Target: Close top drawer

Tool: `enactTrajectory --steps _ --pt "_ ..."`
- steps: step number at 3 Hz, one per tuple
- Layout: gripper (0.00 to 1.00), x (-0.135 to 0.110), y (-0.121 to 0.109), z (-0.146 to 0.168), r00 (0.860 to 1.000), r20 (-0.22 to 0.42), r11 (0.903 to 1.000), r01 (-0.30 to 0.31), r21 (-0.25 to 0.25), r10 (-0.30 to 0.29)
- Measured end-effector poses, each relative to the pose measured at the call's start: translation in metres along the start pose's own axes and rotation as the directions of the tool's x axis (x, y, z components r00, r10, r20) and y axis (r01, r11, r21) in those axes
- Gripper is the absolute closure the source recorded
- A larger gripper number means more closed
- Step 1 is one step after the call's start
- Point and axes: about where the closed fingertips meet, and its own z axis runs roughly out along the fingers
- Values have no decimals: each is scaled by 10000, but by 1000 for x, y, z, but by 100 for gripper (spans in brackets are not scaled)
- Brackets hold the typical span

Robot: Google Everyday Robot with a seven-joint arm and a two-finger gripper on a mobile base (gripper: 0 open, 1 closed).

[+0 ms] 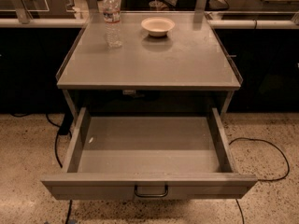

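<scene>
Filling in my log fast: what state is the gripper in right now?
Gripper: out of the camera view, so its state cannot be told.
Top drawer stands open, handle untouched.

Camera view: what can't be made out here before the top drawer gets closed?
- Gripper: not in the camera view; it lies beyond the frame edges.
- Top drawer: pulled out; its runners and whatever lies beneath are hidden by its own walls and front.
- Gap under the tabletop: too dark to see into.
- Bottle: label too small to read.
</scene>
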Motion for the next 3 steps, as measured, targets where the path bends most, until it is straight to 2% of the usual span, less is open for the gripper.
enactTrajectory --steps 1,2,3 --pt "0 0 0 0 10000 -4 10000 2 16 -2" --pt "0 11 10 -1 9999 23 9997 -139 183 139" --pt "0 29 34 -3 9998 -21 9975 -197 681 199"
